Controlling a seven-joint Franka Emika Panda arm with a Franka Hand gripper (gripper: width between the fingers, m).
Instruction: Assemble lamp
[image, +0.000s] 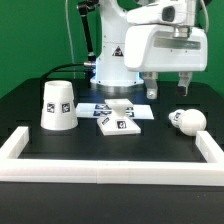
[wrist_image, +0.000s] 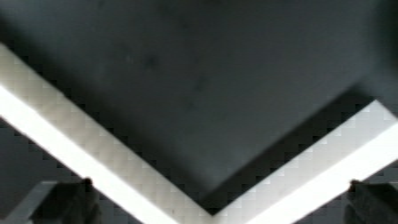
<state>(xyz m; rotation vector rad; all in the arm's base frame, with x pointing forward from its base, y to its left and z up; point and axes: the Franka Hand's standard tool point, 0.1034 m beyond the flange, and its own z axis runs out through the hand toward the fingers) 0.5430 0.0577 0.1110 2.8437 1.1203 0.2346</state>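
Observation:
The tapered white shade (image: 58, 106) stands on the black table at the exterior view's left. The flat square base (image: 121, 124) lies near the middle. The round-headed bulb (image: 186, 121) lies on its side at the exterior view's right. My gripper (image: 167, 92) hangs open and empty above the table, behind and a little left of the bulb and apart from all three parts. In the wrist view my gripper (wrist_image: 221, 206) shows only as two dark fingertips (wrist_image: 63, 200) set wide apart, with nothing between them. No lamp part shows in that view.
The long white rail frame (image: 100, 166) borders the table's front and both sides; its corner shows as a white V in the wrist view (wrist_image: 107, 150). The marker board (image: 100, 106) lies just behind the base. The robot's white pedestal (image: 115, 60) stands at the back.

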